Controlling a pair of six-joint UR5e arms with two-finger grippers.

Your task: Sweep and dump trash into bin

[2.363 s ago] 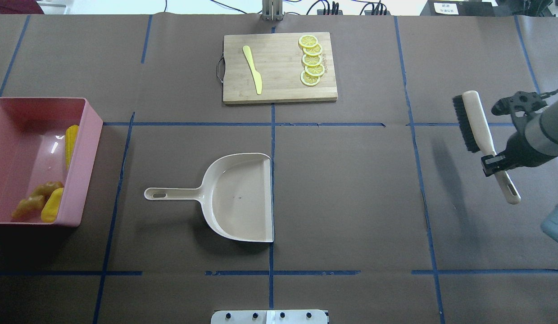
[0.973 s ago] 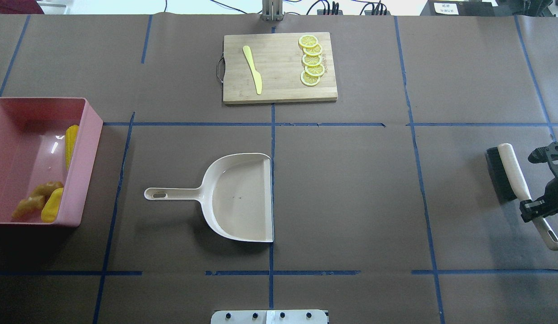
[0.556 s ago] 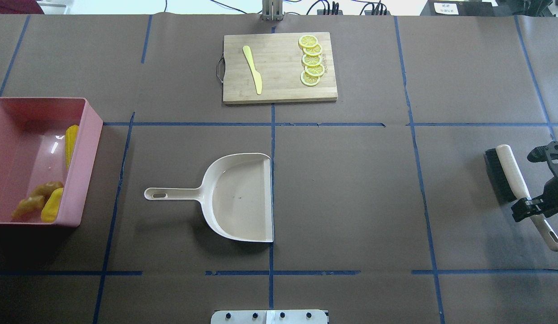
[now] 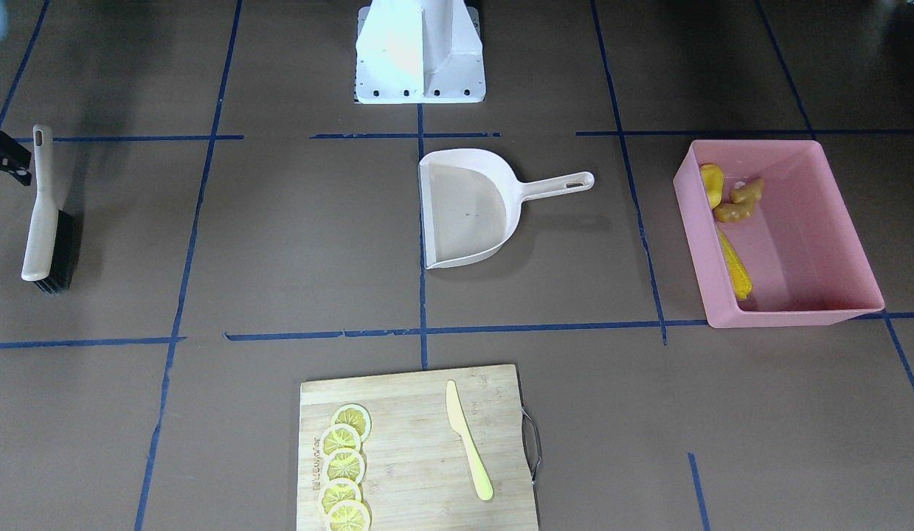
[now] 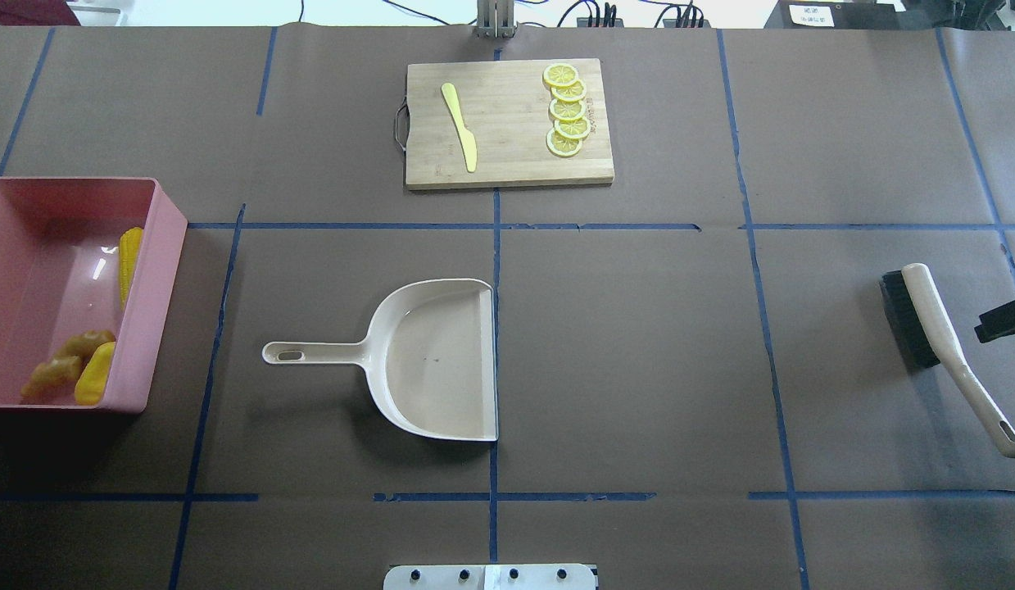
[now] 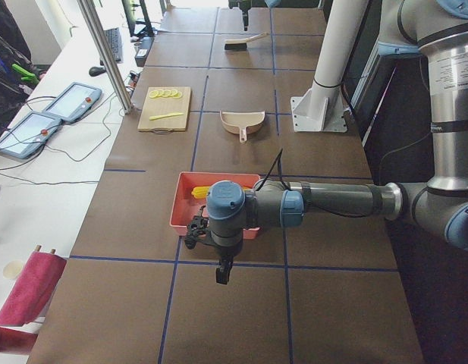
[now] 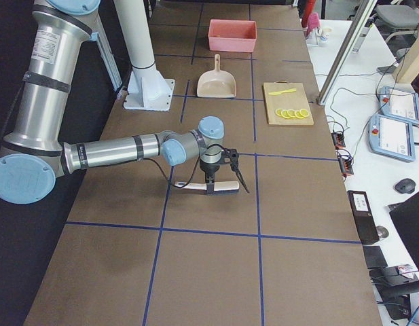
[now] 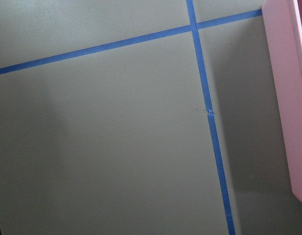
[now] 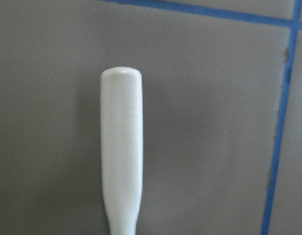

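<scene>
Trash (image 5: 58, 370) lies in bin (image 5: 153, 305), far from right claw (image 5: 1002, 320).

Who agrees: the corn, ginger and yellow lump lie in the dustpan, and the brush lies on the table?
No: the corn, ginger and yellow lump lie in the pink bin, as the front-facing view shows. The brush is on the table.
</scene>
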